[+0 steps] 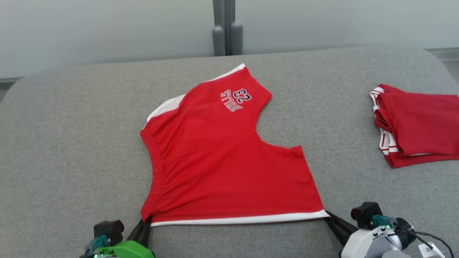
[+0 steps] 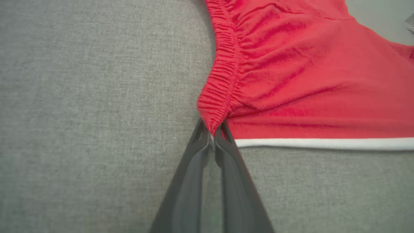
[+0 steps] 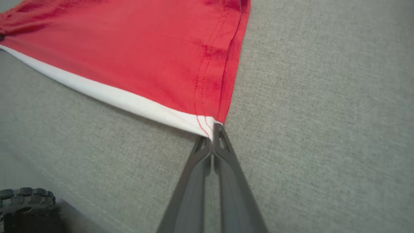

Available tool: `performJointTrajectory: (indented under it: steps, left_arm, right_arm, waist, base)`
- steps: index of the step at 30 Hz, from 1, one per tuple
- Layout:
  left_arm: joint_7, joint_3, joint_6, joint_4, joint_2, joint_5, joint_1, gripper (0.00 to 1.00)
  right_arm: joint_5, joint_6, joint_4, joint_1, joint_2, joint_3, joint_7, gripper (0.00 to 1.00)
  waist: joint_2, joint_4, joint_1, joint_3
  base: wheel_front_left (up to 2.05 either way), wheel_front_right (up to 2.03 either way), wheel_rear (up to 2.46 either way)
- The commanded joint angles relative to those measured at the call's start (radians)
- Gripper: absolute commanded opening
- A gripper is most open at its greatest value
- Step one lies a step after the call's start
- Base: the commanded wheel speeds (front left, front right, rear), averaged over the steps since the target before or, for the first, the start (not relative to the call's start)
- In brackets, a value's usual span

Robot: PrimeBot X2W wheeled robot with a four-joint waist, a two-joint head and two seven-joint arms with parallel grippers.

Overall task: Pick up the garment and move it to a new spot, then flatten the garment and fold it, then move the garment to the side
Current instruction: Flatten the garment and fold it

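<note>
The garment is a pair of red shorts with white side stripes and a small printed logo, spread flat on the grey cushioned surface. My left gripper is shut on the near waistband corner, where the gathered elastic bunches into the closed fingers. Over at the near leg-hem corner, my right gripper is shut on the white stripe, its fingers pinching the fabric tip. The near edge of the garment is stretched straight between both grippers.
A second red garment, folded, lies at the right edge of the surface. Beyond the surface's far edge stands a pale wall with a grey post. A dark wheel shows at the lower left of the right wrist view.
</note>
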Motion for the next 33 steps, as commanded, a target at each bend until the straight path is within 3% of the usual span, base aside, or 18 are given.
performJointTrajectory:
  steps: [1, 8, 14, 19, 23, 33]
  left_arm:
    - [0.003, 0.027, 0.007, -0.003, 0.019, 0.009, 0.041, 0.0]
    - [0.002, 0.082, 0.007, -0.083, -0.004, 0.049, 0.141, 0.0]
    - [0.002, 0.103, 0.007, -0.209, -0.017, 0.077, 0.158, 0.0]
    - [0.002, 0.096, 0.007, -0.322, -0.035, 0.088, 0.08, 0.0]
    - [0.002, 0.079, 0.006, -0.334, -0.061, 0.087, -0.011, 0.0]
    - [0.002, 0.037, 0.006, -0.27, -0.103, 0.052, -0.235, 0.0]
  right_arm:
    - [0.015, -0.005, -0.003, 0.027, -0.033, 0.005, 0.008, 0.0]
    - [0.064, -0.005, -0.065, 0.102, -0.073, 0.033, 0.033, 0.0]
    - [0.075, -0.005, -0.115, 0.094, -0.094, -0.046, 0.007, 0.0]
    - [0.001, -0.005, -0.133, -0.024, -0.099, -0.149, 0.003, 0.0]
    - [-0.065, -0.005, -0.126, -0.161, -0.096, -0.213, 0.041, 0.0]
    - [-0.178, -0.004, -0.03, -0.502, -0.066, -0.202, 0.152, 0.0]
  waist:
    - [0.0, 0.008, 0.0001, -0.066]
    - [0.0, 0.014, 0.0001, -0.081]
    - [0.0, 0.038, 0.0001, -0.054]
    - [0.0, 0.076, 0.0001, 0.025]
    - [0.0, 0.118, 0.0001, 0.103]
    - [0.0, 0.222, 0.0001, 0.278]
  base:
    - [0.0, 0.0, 0.0]
    - [0.0, 0.0, 0.0]
    - [0.0, 0.0, 0.0]
    - [0.0, 0.0, 0.0]
    - [0.0, 0.0, 0.0]
    - [0.0, 0.0, 0.0]
